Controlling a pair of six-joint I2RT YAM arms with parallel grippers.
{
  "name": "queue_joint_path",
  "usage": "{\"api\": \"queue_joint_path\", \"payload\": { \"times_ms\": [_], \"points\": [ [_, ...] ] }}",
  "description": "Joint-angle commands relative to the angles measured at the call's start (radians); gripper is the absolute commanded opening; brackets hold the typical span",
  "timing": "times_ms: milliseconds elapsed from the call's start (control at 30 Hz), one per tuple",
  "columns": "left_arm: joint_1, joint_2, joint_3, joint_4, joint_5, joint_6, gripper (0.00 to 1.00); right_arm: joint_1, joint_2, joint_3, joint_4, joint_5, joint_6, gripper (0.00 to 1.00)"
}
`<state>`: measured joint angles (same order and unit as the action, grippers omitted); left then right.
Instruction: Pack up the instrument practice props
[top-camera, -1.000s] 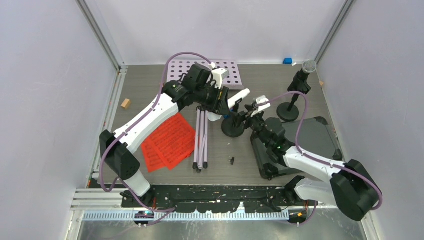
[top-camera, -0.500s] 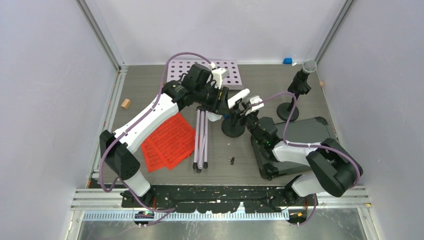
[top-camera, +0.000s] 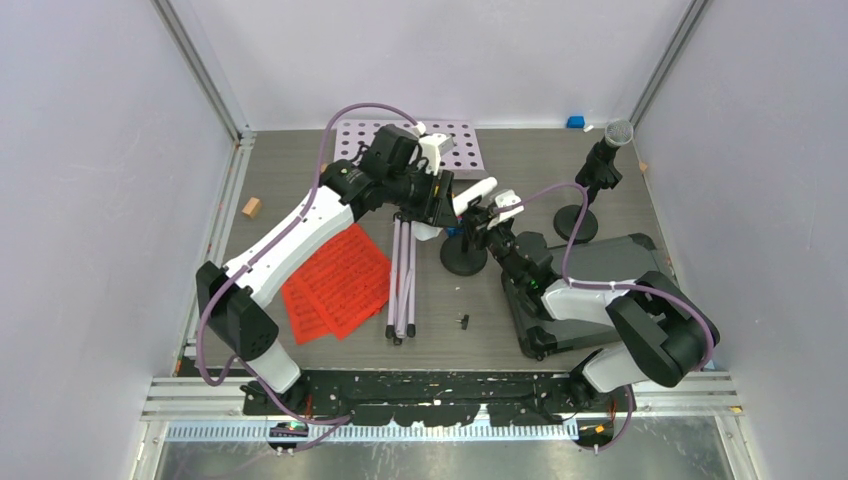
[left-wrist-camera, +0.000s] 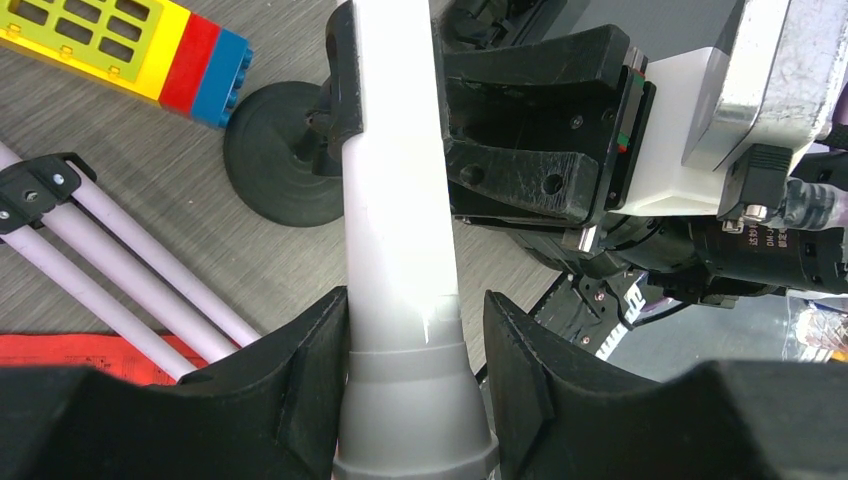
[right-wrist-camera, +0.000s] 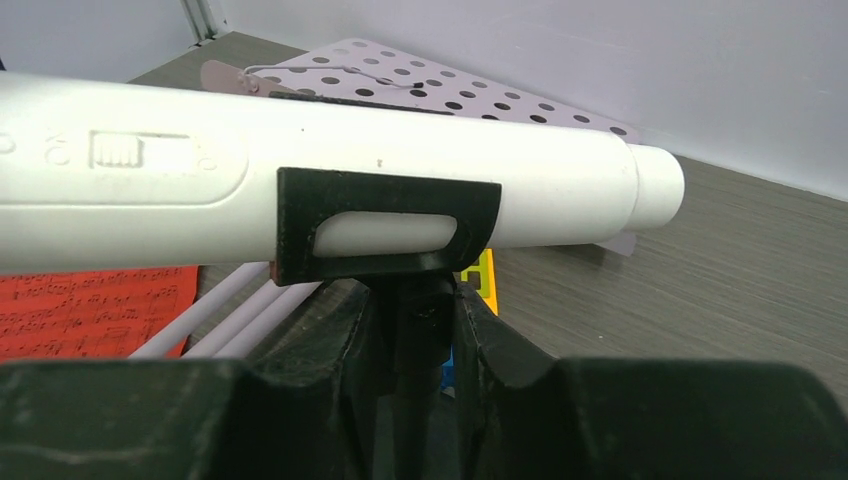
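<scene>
The white microphone sits in the clip of a black round-based mic holder mid-table. My left gripper is shut on the microphone's thick end, one finger on each side. My right gripper is shut on the holder's thin black stem just under the clip. The black grey-headed microphone stands in a second holder at the back right. Red sheet-music pages lie at the left, next to lilac tripod legs. The perforated music desk lies at the back.
A dark hard case lies closed under my right arm. A small orange block sits at the left edge, a blue one in the back right corner, a tiny black part near the front. A yellow-red-blue toy brick lies by the holder's base.
My right arm swung left to the mic holder and its jaws closed on the stem. The left arm kept its hold on the white microphone, hardly moving.
</scene>
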<state>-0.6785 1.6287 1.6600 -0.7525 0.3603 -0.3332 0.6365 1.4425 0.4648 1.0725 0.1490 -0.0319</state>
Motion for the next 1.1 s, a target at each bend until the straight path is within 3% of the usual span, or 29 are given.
{"api": "queue_joint_path", "payload": {
  "times_ms": [0,67,200,567,633,800,900,967,1067],
  "points": [
    [0.005,-0.036,0.019,0.044,0.01,-0.007,0.39,0.001,-0.011,0.043,0.086,-0.034,-0.005,0.0],
    [0.006,-0.027,0.026,0.044,0.01,-0.009,0.51,0.001,-0.011,0.04,0.085,-0.042,-0.005,0.0],
    [0.006,-0.001,0.039,0.041,0.025,-0.012,0.61,0.0,-0.014,0.037,0.081,-0.047,-0.005,0.0],
    [0.005,0.037,0.014,0.062,0.059,-0.029,0.63,0.001,-0.015,0.026,0.081,-0.049,-0.01,0.0],
    [0.007,0.046,0.016,0.063,0.067,-0.03,0.58,0.001,-0.013,0.027,0.081,-0.049,-0.01,0.0],
    [0.006,0.057,0.039,0.049,0.088,-0.029,0.2,0.001,-0.001,0.042,0.091,0.09,0.063,0.0],
    [0.006,0.043,0.04,0.032,0.081,-0.017,0.01,0.0,-0.018,0.08,-0.047,0.204,0.148,0.0],
    [0.007,0.029,0.028,0.024,0.075,-0.007,0.0,0.0,-0.039,0.12,-0.152,0.218,0.16,0.0],
    [0.009,0.005,0.008,0.012,0.06,0.001,0.0,-0.001,-0.036,0.138,-0.175,0.254,0.18,0.0]
  ]
}}
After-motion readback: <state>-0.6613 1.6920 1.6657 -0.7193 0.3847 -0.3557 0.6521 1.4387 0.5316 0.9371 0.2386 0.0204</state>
